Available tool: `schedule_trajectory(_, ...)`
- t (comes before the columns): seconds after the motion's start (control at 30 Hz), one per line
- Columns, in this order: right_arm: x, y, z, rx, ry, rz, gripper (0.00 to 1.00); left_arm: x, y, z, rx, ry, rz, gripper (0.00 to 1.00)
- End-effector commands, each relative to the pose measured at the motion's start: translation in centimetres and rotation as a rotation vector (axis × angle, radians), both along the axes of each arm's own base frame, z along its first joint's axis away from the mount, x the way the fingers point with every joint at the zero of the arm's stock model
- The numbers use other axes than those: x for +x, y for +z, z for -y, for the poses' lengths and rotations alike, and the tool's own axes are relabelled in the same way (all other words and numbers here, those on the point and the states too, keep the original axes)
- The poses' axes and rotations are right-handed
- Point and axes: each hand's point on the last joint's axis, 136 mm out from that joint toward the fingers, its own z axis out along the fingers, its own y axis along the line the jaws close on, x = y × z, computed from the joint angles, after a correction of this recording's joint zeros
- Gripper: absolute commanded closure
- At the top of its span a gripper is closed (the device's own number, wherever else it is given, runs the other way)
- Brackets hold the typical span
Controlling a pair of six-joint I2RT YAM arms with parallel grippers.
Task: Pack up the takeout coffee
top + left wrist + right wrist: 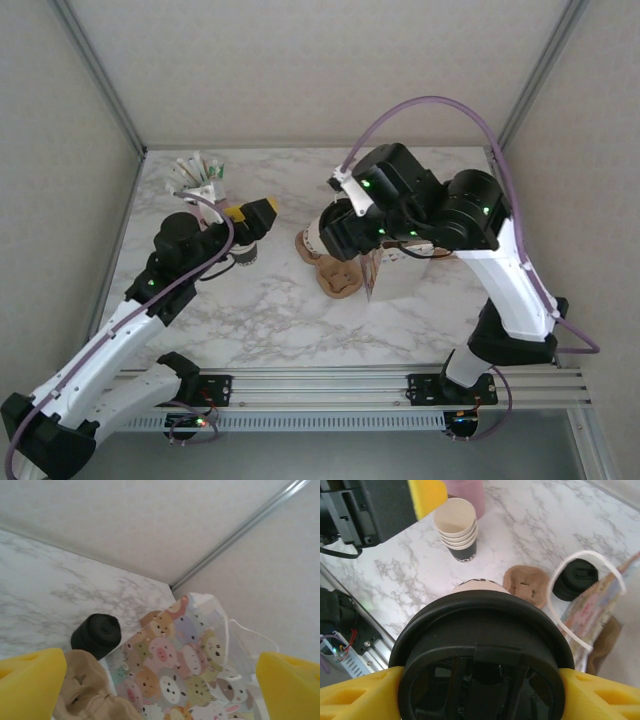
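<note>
Your right end effector [479,697] is clamped on the takeout coffee [480,640]. In the right wrist view its yellow fingers [355,700] press in from both sides just below the round black lid [480,625]. The lid faces the camera, and a sliver of pale cup shows past its far rim. The cup is held up off the marble surface [420,580]. Beyond the cup, a brown cardboard cup carrier [527,582] lies on the surface. Just to its right is a short black cylinder [575,577], seen through the loop of a white cord handle [585,562]. The handle belongs to a printed bag [592,610], which lies to the right of the carrier. Farther off stands a stack of cream paper cups [457,527], the lowest one dark-banded, with a pink container [465,492] behind it. Your left end effector [160,680] is spread wide with nothing between its yellow pads, which sit in the lower corners of the left wrist view. Past them you see the bag's cartoon animal print, the black cylinder just beside the bag's edge, and part of the carrier. From overhead, the left end effector hangs left of centre, and the right arm hunches over the carrier and bag right of centre. A cluster of sachets [198,175] sits at the far left corner.
</note>
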Motion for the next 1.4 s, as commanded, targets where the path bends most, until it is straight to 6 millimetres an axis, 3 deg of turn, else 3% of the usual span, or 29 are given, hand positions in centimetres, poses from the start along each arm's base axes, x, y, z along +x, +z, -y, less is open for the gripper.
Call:
schedule_trajectory(0.0,0.3,0.8,3.0,0.002,-0.082,0.030,0.25,0.1,3.7,1.3,-0.026,-0.018,0.104,0.04)
schedule_trajectory(0.37,0.6,2.1,9.3,0.041,-0.228,0.070,0.24,1.0,4.8,8.0,0.020,-0.161,0.126,0.05)
schedule_trajectory(0.67,2.9,0.3,11.8,-0.053,-0.367,0.012,0.24,2.6,2.4,14.1,0.151,-0.312,0.051,0.16)
schedule_trajectory(1.0,5.6,-3.7,13.4,-0.205,-0.510,-0.110,0.24,2.8,0.3,15.5,0.207,-0.372,0.013,0.38)
schedule_trajectory(1.2,6.2,-6.7,13.8,-0.299,-0.556,-0.207,0.25,2.6,-0.4,15.5,0.228,-0.385,0.005,0.52)
schedule_trajectory(1.37,6.4,-8.5,13.5,-0.346,-0.557,-0.266,0.25,2.4,-0.6,15.6,0.235,-0.396,0.008,0.53)
